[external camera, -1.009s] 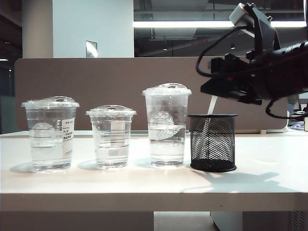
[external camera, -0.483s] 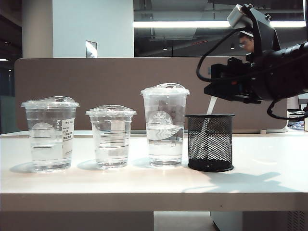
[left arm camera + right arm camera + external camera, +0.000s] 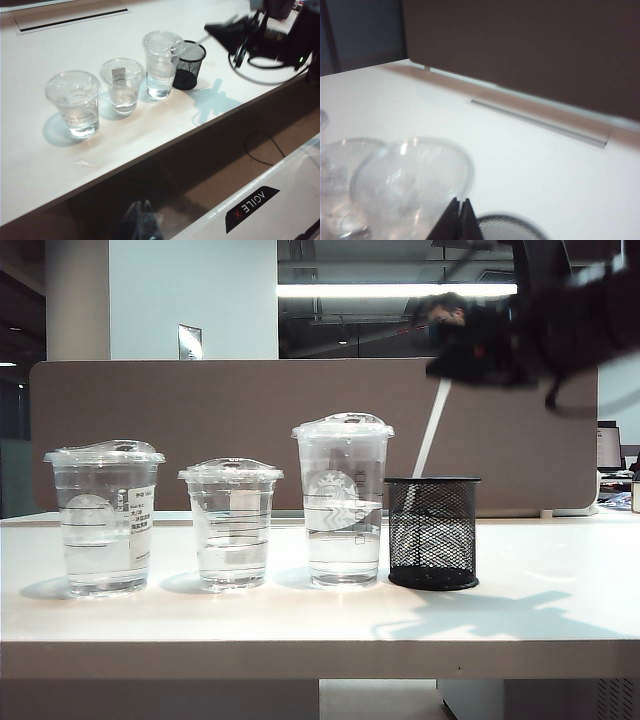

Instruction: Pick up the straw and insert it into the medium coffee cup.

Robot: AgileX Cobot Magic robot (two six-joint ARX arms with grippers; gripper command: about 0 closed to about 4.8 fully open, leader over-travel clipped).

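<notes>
light: overhead strip, bright | shadows: soft | blur: right arm, wrist view

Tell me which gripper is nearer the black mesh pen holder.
Right. The right gripper is above the black mesh pen holder, shut on the straw. The left gripper hangs off the table's front edge, far away.

exterior: level with my desk (image 3: 300, 625), front-on | left wrist: high, looking down | right wrist: close above | shared: 3 cups (image 3: 343, 502), mesh holder (image 3: 433, 533)
</notes>
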